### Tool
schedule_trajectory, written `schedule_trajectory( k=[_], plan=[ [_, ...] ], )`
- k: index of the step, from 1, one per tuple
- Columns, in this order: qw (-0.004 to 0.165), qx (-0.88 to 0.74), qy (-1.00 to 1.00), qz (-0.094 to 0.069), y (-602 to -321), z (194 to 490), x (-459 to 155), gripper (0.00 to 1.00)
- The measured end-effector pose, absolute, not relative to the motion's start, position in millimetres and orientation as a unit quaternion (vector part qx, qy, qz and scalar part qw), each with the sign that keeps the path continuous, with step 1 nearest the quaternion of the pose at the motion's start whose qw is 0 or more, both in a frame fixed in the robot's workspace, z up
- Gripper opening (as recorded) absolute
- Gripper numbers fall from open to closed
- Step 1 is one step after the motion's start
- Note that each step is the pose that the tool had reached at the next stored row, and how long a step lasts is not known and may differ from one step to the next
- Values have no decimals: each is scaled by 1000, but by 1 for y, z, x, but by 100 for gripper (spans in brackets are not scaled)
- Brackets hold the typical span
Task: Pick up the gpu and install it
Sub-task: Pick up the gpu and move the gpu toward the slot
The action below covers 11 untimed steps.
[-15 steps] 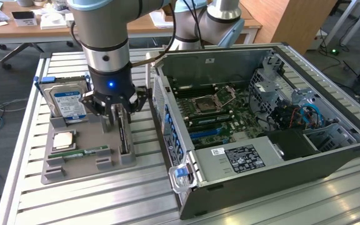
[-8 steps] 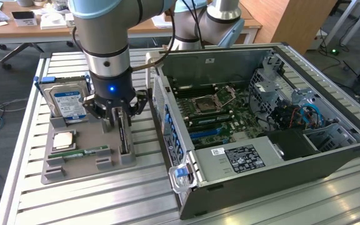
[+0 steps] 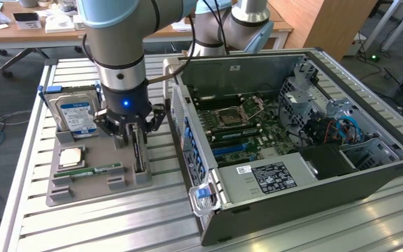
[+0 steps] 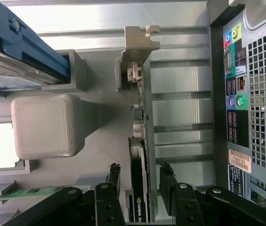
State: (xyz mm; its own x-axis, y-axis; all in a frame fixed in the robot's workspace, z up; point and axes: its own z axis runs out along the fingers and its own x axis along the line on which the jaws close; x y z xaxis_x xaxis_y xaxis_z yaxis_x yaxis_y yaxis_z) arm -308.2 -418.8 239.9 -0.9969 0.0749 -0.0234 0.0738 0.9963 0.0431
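Observation:
The gpu (image 3: 140,155) stands on edge in a slot of the grey holder tray (image 3: 82,195), a thin dark card with a pale metal bracket (image 4: 140,43) at its far end. My gripper (image 3: 133,132) hangs right over it, around the middle of the card. In the wrist view the gripper (image 4: 140,165) is open. Its two black fingertips (image 4: 114,168) straddle the gpu (image 4: 139,101), one on each side, with a small gap between each tip and the card. The card's lower edge is hidden in the slot.
On the same tray sit a silver hard drive with a blue label (image 3: 75,113), a CPU (image 3: 72,156) and a green RAM stick (image 3: 98,170). The open computer case (image 3: 293,147) lies to the exterior view's right, close beside the tray, its rear port panel (image 4: 236,94) near the card.

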Motion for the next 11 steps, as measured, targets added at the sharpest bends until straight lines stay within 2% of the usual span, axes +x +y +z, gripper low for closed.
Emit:
schedule_trajectory(
  k=[11],
  plan=[
    [13,37,999,21,-419,232,-308,47]
  ],
)
